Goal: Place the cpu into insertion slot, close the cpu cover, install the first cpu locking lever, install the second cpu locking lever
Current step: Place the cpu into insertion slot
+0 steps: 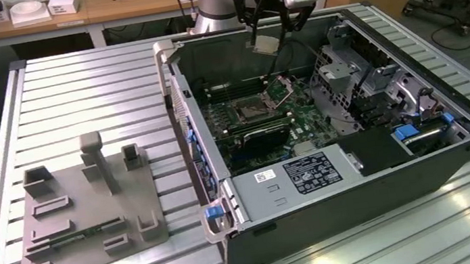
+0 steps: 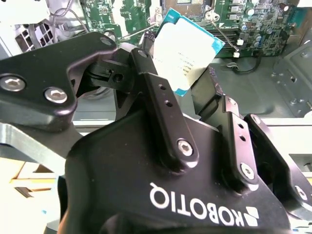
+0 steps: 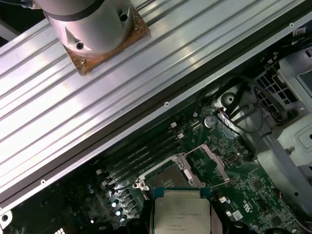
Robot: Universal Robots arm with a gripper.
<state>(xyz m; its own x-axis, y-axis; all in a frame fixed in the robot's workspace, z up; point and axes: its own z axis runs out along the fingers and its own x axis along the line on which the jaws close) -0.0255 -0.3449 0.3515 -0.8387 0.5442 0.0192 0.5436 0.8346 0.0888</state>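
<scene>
My gripper [image 1: 269, 30] hangs over the back of the open computer case, shut on the cpu [image 1: 266, 44], a flat square chip with a silvery top. In the second wrist view the cpu [image 2: 187, 53] sits tilted between the black fingers [image 2: 155, 83] of the gripper [image 2: 180, 61]. The insertion slot [image 1: 248, 110] lies on the motherboard below and toward the front, apart from the cpu. The first wrist view has the cpu [image 3: 180, 212] just short of the insertion slot [image 3: 168, 176]. The cpu cover [image 3: 208, 157] stands swung up beside the socket, also visible as a raised frame [image 1: 283, 88].
A grey fixture plate [image 1: 91, 212] rests on the slatted aluminium table [image 1: 93, 89] at the exterior view's left. Inside the case are a grey label-bearing box [image 1: 313, 173], a metal drive cage [image 1: 365, 81] and memory slots [image 3: 141, 161]. The arm's base [image 3: 92, 29] is bolted behind the case.
</scene>
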